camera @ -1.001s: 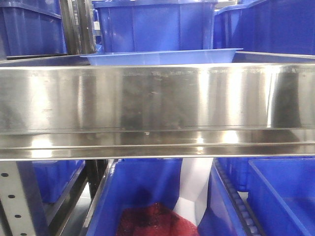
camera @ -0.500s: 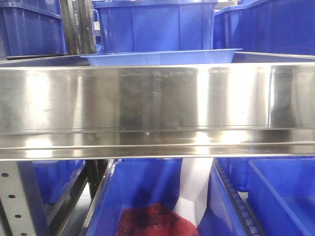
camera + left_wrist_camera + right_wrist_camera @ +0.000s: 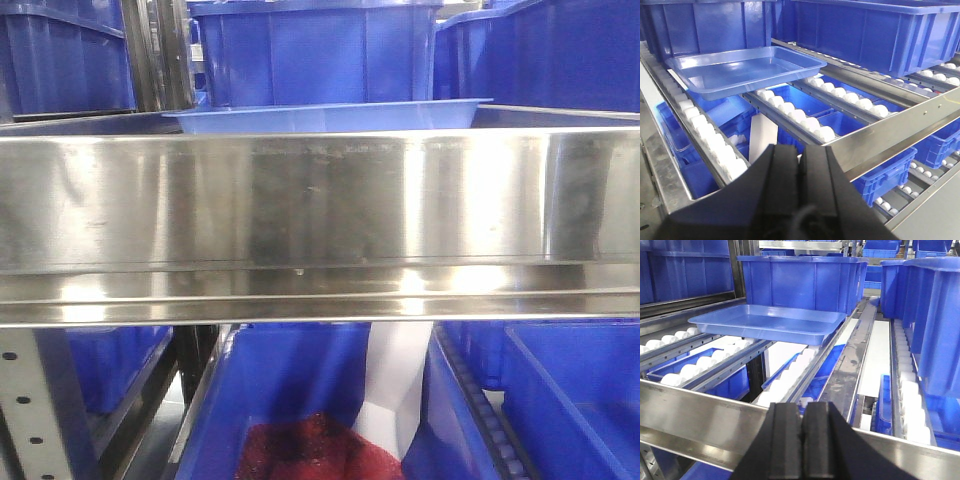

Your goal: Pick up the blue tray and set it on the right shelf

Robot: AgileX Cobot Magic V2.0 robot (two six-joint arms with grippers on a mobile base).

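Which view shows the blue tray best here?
The right wrist view: the blue tray shows whole, resting on white rollers. The left wrist view also shows it whole, from higher up. The front view catches only its rim above the shelf's steel lip.

Lighting bright, even, from overhead. Strong glare bands across the steel front lip (image 3: 320, 200) in the front view, with blurred reflections. Soft highlights on the blue tray (image 3: 742, 67). Gripper bodies close to both wrist cameras dark, slightly soft.

You saw deep blue bins (image 3: 800, 282) on white roller tracks (image 3: 795, 112), and a perforated grey post (image 3: 35, 405) below.
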